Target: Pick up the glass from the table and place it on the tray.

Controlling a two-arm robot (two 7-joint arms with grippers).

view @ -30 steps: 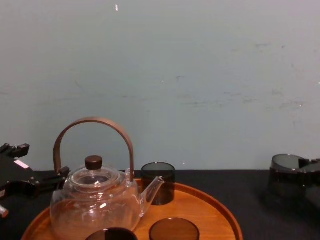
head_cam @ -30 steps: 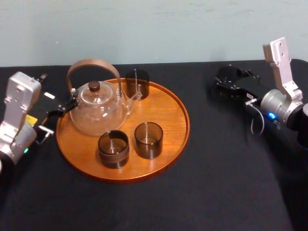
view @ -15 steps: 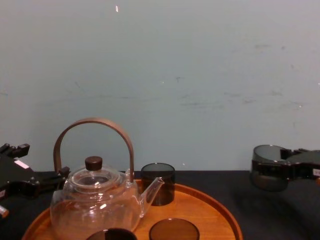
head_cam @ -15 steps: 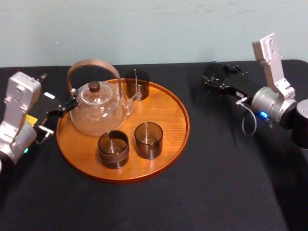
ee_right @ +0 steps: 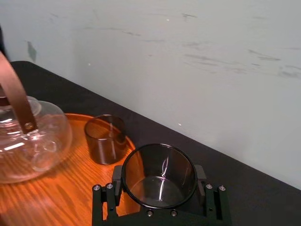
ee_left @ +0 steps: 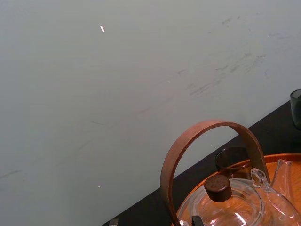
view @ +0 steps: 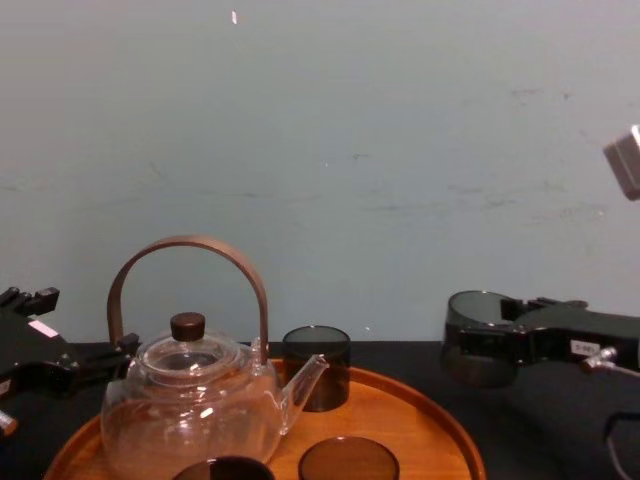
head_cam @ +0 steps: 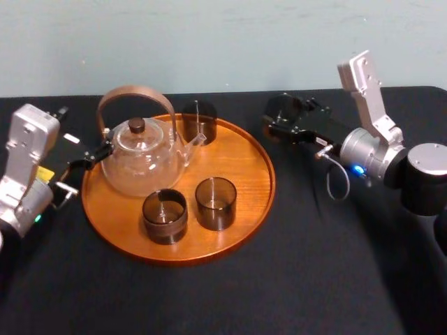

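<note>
My right gripper (head_cam: pixel 281 121) is shut on a dark smoky glass (head_cam: pixel 283 112), holding it upright in the air above the black table (head_cam: pixel 314 265). It hangs just beyond the far right rim of the round orange-brown tray (head_cam: pixel 262 185). In the chest view the glass (view: pixel 478 338) floats right of the tray (view: pixel 445 425), in my right gripper (view: pixel 487 345). The right wrist view shows the glass (ee_right: pixel 159 175) between the black fingers (ee_right: pixel 106 200), with the tray (ee_right: pixel 70 193) below and beside it. My left gripper (head_cam: pixel 85 162) rests by the tray's left edge.
On the tray stand a clear glass teapot (head_cam: pixel 143 162) with a brown arched handle and three more dark glasses: one at the back (head_cam: pixel 199 120), two at the front (head_cam: pixel 215 202) (head_cam: pixel 165 215). The tray's far right part is bare wood. A pale wall rises behind the table.
My right gripper has carried the glass leftward toward the tray, from the far right of the table to just beside the tray's rim. The left arm has not moved.
</note>
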